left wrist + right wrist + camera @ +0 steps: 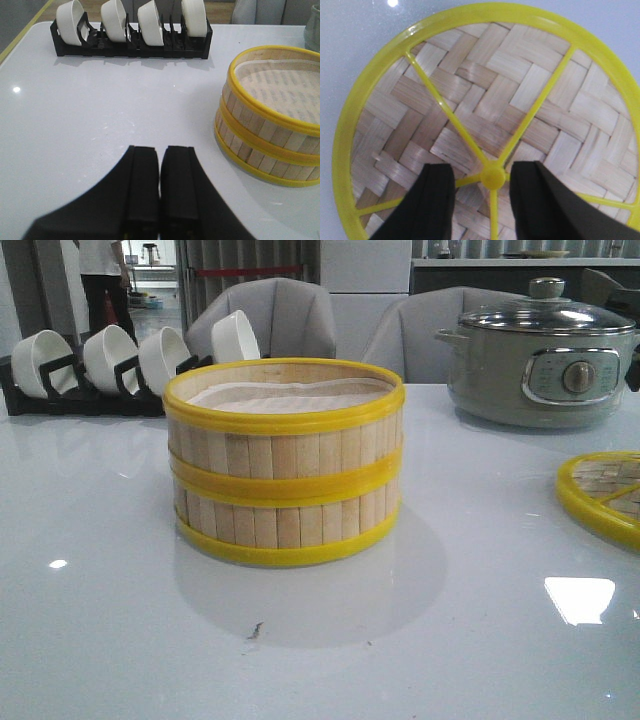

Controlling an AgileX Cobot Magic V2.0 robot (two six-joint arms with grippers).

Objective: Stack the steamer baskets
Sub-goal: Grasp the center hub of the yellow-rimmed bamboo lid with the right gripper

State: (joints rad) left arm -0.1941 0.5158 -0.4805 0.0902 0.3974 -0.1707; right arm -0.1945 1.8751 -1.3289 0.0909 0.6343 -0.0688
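While baskets (284, 462) sit stacked, only the right wrist shows its gripper (483, 186) straddling the lid (530, 95) knob.

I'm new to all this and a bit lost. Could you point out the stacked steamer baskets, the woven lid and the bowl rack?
steamer baskets (285, 490): front view, yellow middle band where they meet.
woven lid (470, 95): right wrist view, woven bamboo face.
bowl rack (131, 46): left wrist view, black frame.

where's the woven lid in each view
Front: lid at the right edge, cut off, flat on the table.
Left wrist: not in it.
Right wrist: lid fills the picture, its knob between the open right hand fingers.
Shared landmark: the yellow rim and spokes.
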